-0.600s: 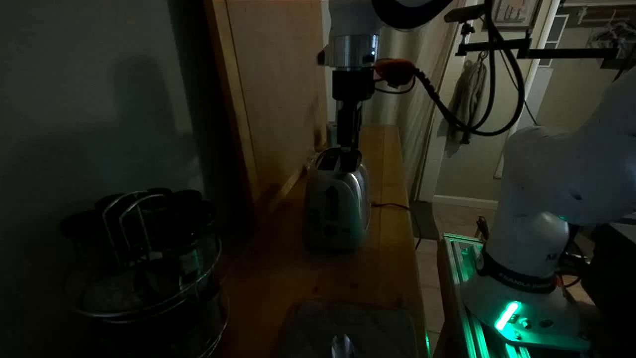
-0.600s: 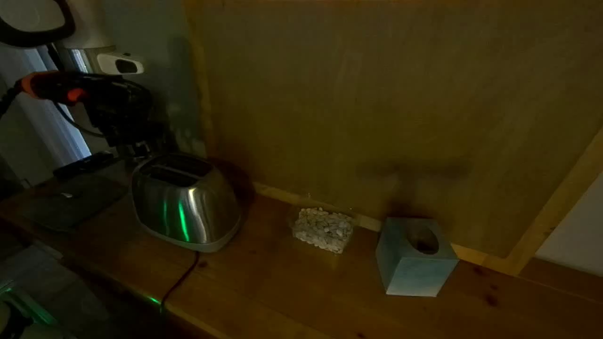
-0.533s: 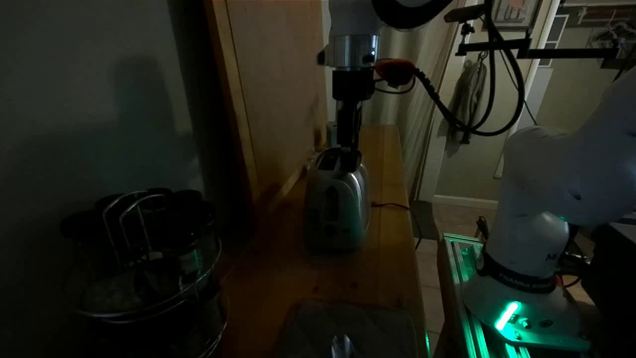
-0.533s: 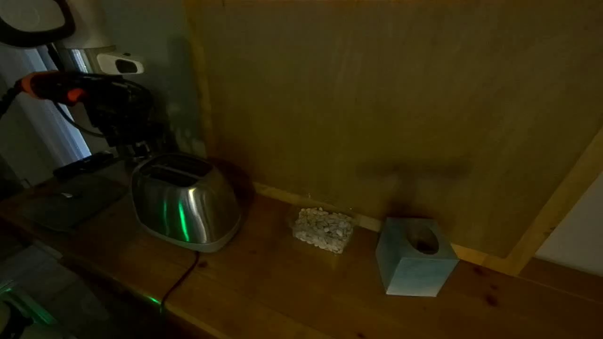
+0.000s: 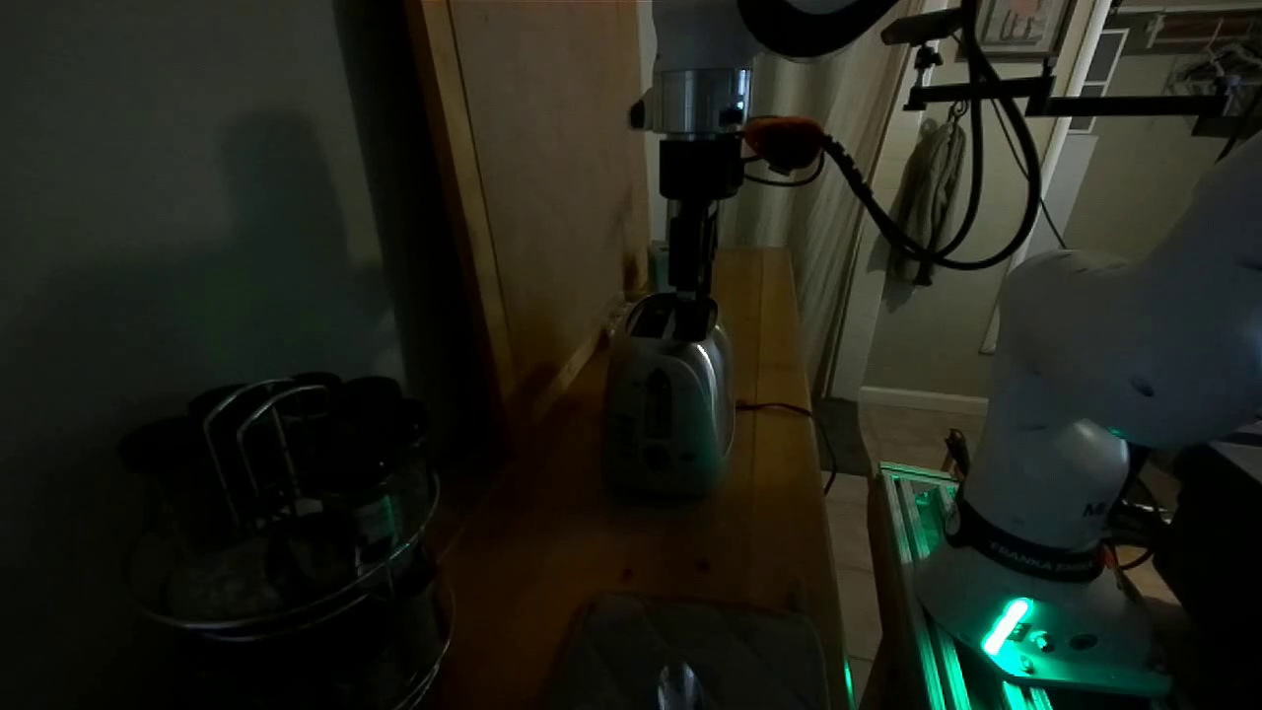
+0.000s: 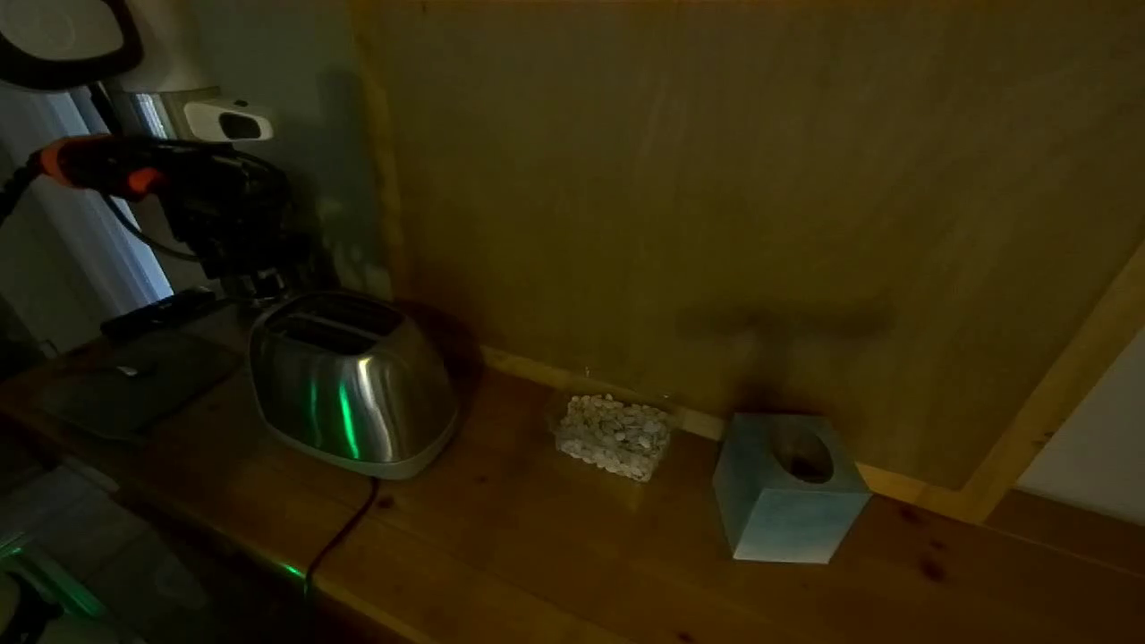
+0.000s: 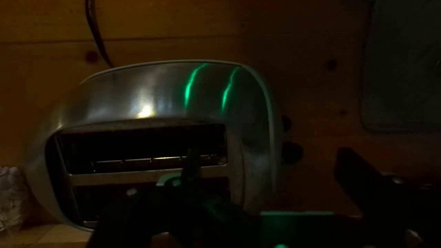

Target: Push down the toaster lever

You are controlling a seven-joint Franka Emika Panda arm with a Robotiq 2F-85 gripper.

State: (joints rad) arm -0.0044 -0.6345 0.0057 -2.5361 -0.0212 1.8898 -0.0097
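One toaster (image 5: 670, 424) stands upright on the wooden counter (image 5: 749, 552) in an exterior view, beyond the near mat (image 5: 700, 636). In an exterior view, it is at left, well apart from the tissue box (image 6: 789, 519) at right. In the wrist view, the gripper (image 7: 268, 155) has its fingers (image 7: 356, 177) wide apart and grips nothing, one being beyond the toaster's right end; I judge the approach is made and the pressing is left, though the position of the lever I cannot tell.
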